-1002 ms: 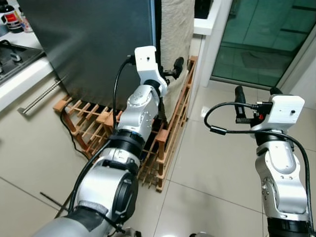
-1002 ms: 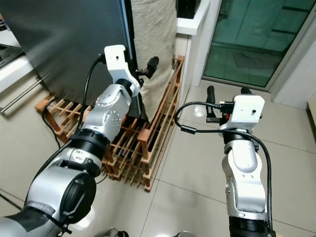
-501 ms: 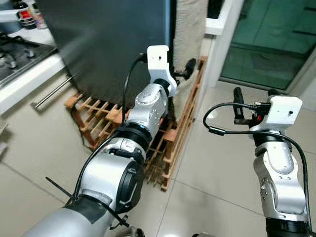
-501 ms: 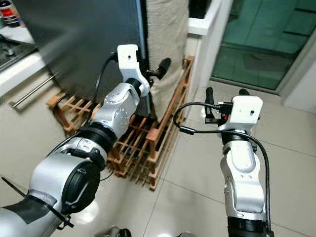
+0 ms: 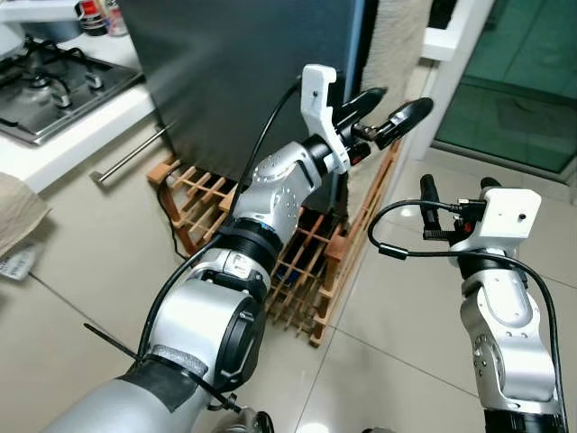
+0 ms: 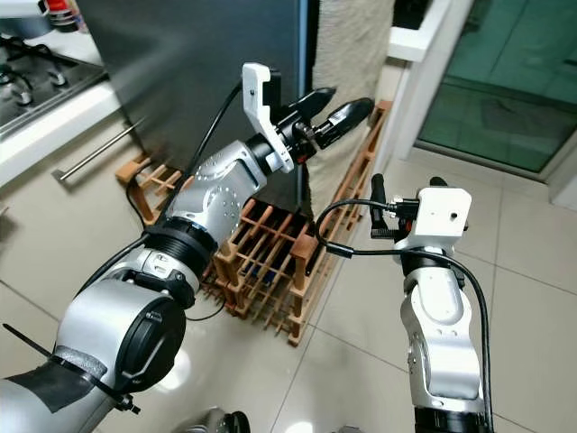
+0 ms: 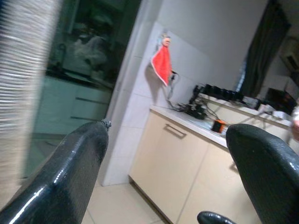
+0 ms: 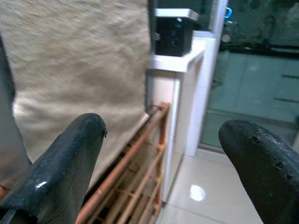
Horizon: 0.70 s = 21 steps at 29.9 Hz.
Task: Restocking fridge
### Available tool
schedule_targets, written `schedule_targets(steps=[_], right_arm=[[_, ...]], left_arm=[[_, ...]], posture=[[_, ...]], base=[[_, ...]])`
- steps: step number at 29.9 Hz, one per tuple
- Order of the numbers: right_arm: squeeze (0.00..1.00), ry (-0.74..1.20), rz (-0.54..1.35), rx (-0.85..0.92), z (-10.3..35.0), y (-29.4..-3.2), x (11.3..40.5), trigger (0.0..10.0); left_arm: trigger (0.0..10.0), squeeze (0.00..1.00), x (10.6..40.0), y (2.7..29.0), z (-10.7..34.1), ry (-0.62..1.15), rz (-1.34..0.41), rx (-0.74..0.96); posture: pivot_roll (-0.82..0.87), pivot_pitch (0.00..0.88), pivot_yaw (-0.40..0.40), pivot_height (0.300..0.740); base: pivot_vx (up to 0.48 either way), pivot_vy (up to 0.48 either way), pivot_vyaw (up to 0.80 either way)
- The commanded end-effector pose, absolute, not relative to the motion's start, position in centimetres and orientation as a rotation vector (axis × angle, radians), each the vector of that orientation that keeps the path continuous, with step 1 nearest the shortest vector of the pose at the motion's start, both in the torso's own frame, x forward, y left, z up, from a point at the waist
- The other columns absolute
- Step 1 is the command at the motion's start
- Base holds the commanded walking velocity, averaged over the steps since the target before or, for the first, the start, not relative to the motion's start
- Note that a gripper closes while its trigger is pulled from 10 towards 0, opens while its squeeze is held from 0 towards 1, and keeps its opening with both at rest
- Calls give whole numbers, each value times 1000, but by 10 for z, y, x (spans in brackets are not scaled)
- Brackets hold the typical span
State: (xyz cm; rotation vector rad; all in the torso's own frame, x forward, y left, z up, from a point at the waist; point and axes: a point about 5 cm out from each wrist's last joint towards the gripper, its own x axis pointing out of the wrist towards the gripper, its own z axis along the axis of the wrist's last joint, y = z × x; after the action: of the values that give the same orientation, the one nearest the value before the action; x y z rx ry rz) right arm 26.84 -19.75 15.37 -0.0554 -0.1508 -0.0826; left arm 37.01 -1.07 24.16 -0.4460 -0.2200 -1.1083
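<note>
fridge (image 5: 243, 72) door is standing shut, wooden wine rack (image 5: 297, 262) crowding its base; left claw (image 5: 386, 106) and right claw (image 5: 455, 187) are both gaping empty.

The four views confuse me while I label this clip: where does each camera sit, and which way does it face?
Left and right eye views: on the head, looking down at the fridge and wooden rack; both arms show.
Left wrist view: along the open left gripper toward cabinets.
Right wrist view: along the open right gripper toward the rack, shared with the eye views.
</note>
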Motion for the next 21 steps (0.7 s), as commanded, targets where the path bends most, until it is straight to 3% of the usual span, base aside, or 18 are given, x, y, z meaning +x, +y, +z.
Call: schedule_targets(steps=[1,11,21], right_arm=[[27,-135,-92,-59,151,-201,269,10000],[27,-146,-99,-61,153,-201,270,10000],[27,-142,-92,-53,151,-197,270,10000]], left_arm=[[10000,0,314,-108,247,-177,-1319,-592],[10000,0,357,-40,207,-131,-857,-407],[10000,0,363,-29,206,-124,-746,-415]], posture=[[-251,46,79,740],[-225,49,73,740],[-221,45,74,740]], base=[[0,0,0],[0,0,0],[0,0,0]])
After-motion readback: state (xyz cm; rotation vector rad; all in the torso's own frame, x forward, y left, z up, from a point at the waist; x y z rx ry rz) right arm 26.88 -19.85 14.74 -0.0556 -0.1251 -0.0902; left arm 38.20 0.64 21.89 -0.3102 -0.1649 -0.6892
